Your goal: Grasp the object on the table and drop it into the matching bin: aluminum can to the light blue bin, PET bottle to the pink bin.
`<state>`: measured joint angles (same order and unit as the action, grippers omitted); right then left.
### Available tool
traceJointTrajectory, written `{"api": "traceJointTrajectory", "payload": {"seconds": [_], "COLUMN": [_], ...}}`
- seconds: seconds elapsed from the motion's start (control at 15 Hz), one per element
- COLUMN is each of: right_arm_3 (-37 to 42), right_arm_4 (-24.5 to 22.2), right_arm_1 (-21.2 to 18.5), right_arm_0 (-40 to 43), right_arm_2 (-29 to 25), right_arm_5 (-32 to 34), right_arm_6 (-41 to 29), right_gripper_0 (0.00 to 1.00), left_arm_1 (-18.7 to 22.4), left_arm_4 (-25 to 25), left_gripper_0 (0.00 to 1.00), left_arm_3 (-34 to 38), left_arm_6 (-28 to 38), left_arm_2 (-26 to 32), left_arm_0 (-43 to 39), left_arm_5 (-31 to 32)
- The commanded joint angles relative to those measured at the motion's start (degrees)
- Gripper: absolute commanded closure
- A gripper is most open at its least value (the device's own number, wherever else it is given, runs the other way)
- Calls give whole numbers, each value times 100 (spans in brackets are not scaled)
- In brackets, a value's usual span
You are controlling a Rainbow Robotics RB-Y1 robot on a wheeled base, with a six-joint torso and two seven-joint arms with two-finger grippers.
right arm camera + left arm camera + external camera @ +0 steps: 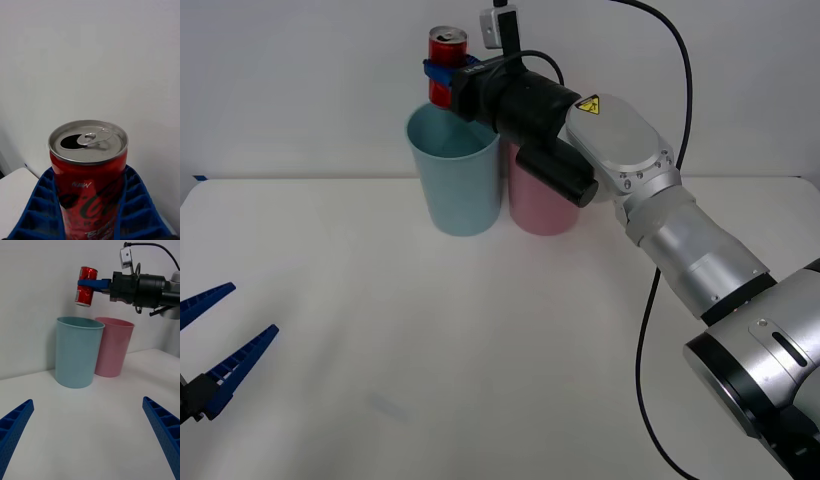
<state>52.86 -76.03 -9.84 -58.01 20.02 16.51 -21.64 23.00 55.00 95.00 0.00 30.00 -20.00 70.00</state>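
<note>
The small red aluminum can (446, 60) with its silver top hangs upright in the air, just above the rim of the light blue bin (454, 170). My right gripper (442, 72) is shut on the can, its blue fingers (140, 210) clamping the can (88, 176) on both sides. From the left wrist view the can (85, 285) floats above the light blue bin (78, 351), with the pink bin (112, 347) right beside it. The pink bin (538, 200) stands partly behind my right arm. My left gripper (210, 345) rests open low at the table's near left.
The white table (480, 350) spreads wide in front of the two bins, with a plain white wall behind. A black cable loops from my right arm over the right side of the table.
</note>
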Motion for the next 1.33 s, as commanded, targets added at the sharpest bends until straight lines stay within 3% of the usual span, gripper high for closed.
{"api": "traceJointTrajectory", "payload": {"seconds": [0.07, 0.93, 1.33], "right_arm_3": [5, 111, 1297], "right_arm_4": [0, 27, 27], "right_arm_1": [0, -62, -536], "right_arm_0": [9, 61, 826], "right_arm_2": [-16, -24, -24], "right_arm_5": [-25, -25, 45], "right_arm_6": [28, 81, 81], "right_gripper_0": [0, 0, 0], "left_arm_1": [0, 0, 0], "left_arm_4": [0, 0, 0], "left_gripper_0": [0, 0, 0], "left_arm_3": [0, 0, 0], "left_arm_6": [0, 0, 0], "left_arm_2": [0, 0, 0], "left_arm_0": [0, 0, 0], "left_arm_5": [0, 0, 0]}}
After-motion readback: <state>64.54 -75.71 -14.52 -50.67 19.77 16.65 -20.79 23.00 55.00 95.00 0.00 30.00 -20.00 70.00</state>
